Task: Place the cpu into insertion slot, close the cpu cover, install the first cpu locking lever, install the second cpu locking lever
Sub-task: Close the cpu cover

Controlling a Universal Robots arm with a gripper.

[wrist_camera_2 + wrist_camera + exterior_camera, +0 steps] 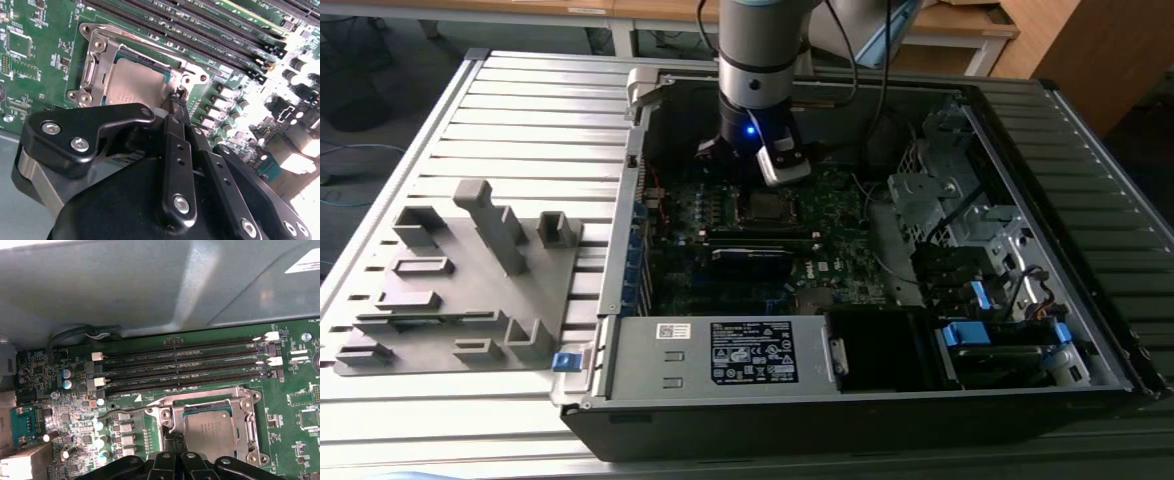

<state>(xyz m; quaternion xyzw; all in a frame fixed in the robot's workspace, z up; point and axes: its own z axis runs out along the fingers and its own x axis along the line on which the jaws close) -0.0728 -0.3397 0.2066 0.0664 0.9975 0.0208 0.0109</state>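
as the cpu [135, 85] lies flat under the cpu cover [93, 70], the gripper [178, 99] has jaws together.

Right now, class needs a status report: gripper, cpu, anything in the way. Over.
Gripper shut, tips at cpu cover edge. Cover down over cpu in insertion slot. Nothing seen in the way.

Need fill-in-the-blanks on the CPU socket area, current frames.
1. The cpu shows through the cpu cover's square ___.
2. The cpu cover is ___, not raised.
3. Beside it run ___ long black memory slots.
4. The circuit board is ___.
Missing: window; closed; four; green.
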